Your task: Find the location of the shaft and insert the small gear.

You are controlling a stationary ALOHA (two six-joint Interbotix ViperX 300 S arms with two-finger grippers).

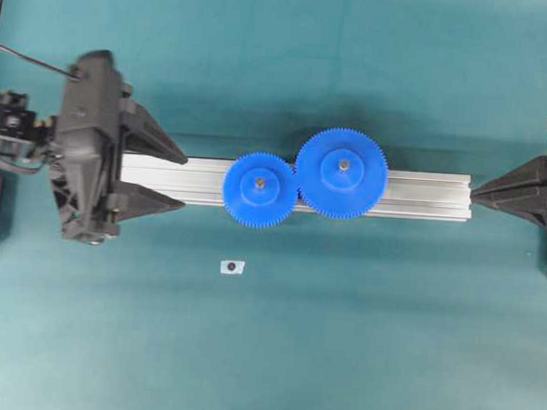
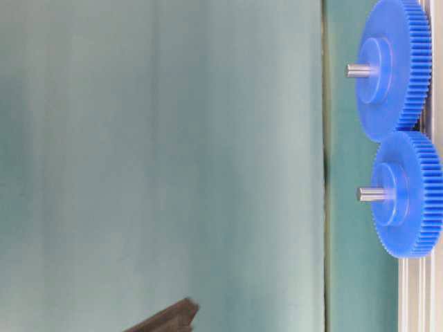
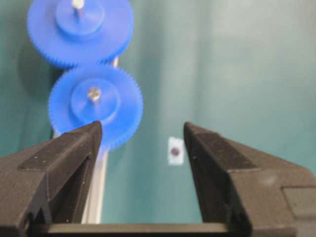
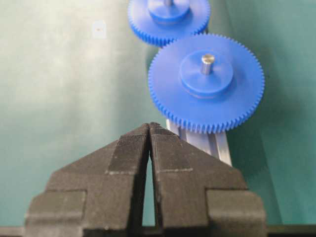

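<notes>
The small gear (image 1: 259,189) already sits on its shaft (image 1: 259,181) at mid-rail, teeth touching the larger gear (image 1: 342,172), straight ahead of the empty, spread left pincer (image 1: 184,180); the right pincer (image 1: 474,190) is pinched together, farther away.

In the overhead view, a rail (image 1: 423,191) runs across the middle of the frame. The small gear (image 1: 259,190) sits on it just left of centre, on the shaft (image 1: 259,181). The larger gear (image 1: 342,172) sits on the rail just to its right, teeth touching. A sticker (image 1: 232,267) lies on the table (image 1: 264,353) below the small gear. The left gripper (image 1: 184,177) straddles the rail's left end; the right gripper (image 1: 474,191) is at its right end.
</notes>
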